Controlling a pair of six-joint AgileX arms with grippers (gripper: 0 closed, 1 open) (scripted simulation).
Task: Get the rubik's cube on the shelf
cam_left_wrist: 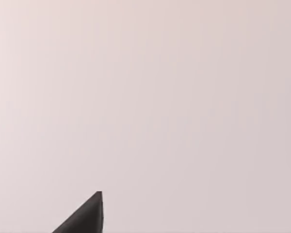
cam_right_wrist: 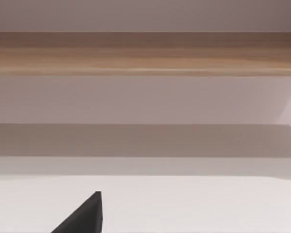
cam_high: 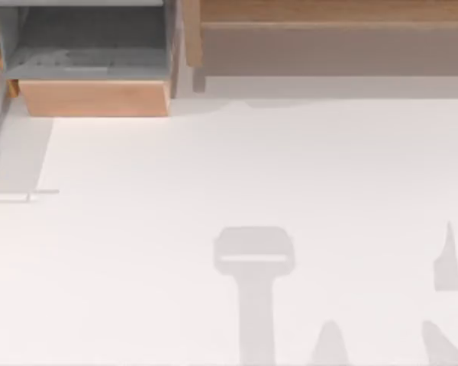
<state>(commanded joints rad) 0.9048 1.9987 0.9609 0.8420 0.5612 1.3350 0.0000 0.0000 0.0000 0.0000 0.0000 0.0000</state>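
Shelf: you see the shelf (cam_high: pixel 336 15) along the table's (cam_high: pixel 252 168) far edge, right of the box compartment (cam_high: pixel 91 69).
Fingers: one dark fingertip (cam_left_wrist: pixel 87 218) per wrist view; spread, you cannot tell.
Cube: its place, you cannot tell.

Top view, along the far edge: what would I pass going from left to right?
Box compartment with a wooden front → upright wooden end panel → long shelf with its shaded recess beneath, running to the right edge.
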